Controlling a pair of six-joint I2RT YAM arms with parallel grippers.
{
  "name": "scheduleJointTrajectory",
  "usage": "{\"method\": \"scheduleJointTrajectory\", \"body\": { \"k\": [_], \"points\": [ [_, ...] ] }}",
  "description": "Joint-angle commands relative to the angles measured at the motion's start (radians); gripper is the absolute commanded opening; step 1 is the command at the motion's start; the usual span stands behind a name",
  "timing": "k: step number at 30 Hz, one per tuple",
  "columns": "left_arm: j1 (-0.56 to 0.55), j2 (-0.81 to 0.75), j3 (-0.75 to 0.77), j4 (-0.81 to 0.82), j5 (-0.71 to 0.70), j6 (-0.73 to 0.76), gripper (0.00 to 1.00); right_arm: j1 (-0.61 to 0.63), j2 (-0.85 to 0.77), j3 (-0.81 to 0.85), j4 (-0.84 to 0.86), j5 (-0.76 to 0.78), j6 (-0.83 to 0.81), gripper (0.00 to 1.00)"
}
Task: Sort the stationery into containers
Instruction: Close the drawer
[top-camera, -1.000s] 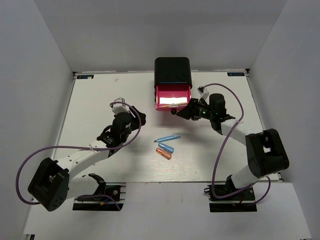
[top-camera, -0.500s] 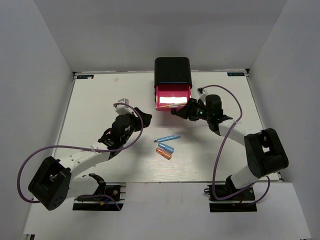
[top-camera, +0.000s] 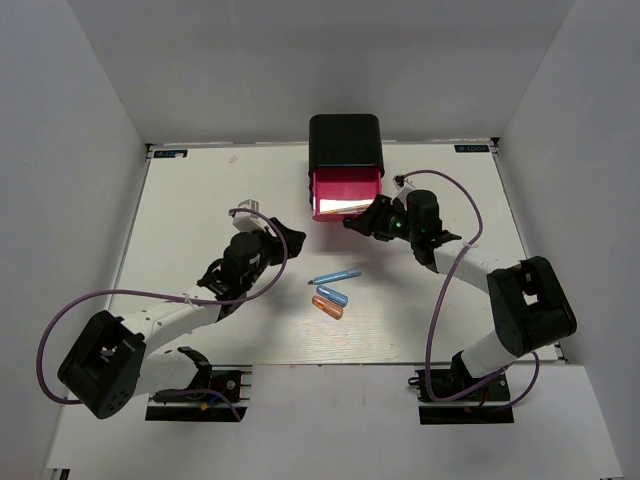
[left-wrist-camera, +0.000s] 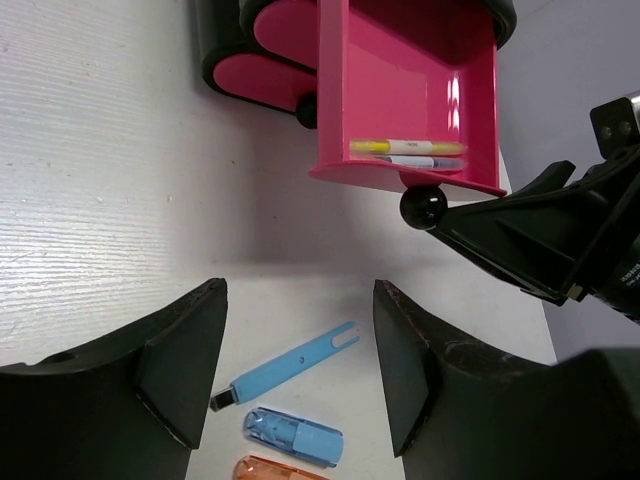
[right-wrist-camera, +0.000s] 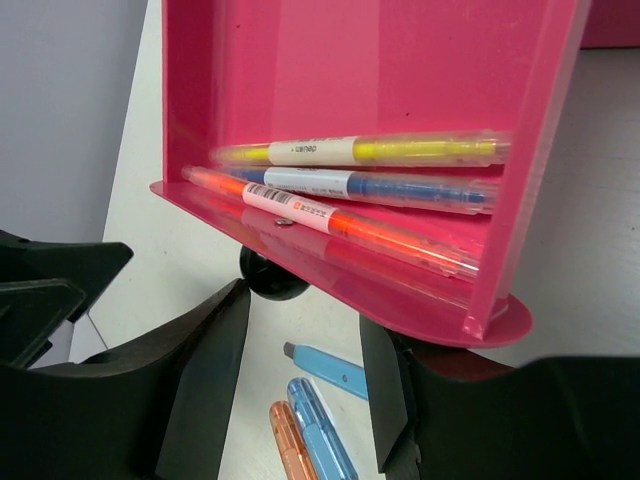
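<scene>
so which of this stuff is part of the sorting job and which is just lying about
Job: pink drawer, black cabinet, yellow highlighter, blue highlighter, orange highlighter, light-blue pen, blue capsule, orange capsule.
Just there: purple cables, table corner labels.

From above I get bright, even light on the white table (top-camera: 200, 200) with only soft shadows, but the open pink drawer (top-camera: 345, 195) glares nearly white inside. In both wrist views the drawer is sharp, with a white streak on its wall in the left one. The dark fingers (left-wrist-camera: 180, 370) of the left gripper (left-wrist-camera: 300, 300) and those of the right gripper (right-wrist-camera: 302, 315) look soft and featureless up close.
</scene>
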Motion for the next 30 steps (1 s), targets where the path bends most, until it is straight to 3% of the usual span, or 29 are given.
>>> {"method": "scheduleJointTrajectory", "body": {
  "k": [1, 16, 26, 30],
  "points": [
    [-0.004, -0.006, -0.021, 0.018, 0.012, 0.01, 0.7, 0.008, -0.022, 0.022, 0.105, 0.049, -0.009, 0.54],
    [-0.004, -0.006, -0.03, 0.027, 0.012, 0.01, 0.7, 0.061, 0.012, 0.037, 0.172, 0.139, -0.046, 0.54],
    [-0.004, 0.003, -0.03, 0.027, 0.012, 0.01, 0.7, 0.075, 0.027, 0.061, 0.162, 0.173, -0.101, 0.35],
    [-0.004, 0.013, -0.03, 0.027, 0.012, 0.01, 0.7, 0.071, 0.029, 0.089, 0.154, 0.184, -0.129, 0.35]
  ]
}}
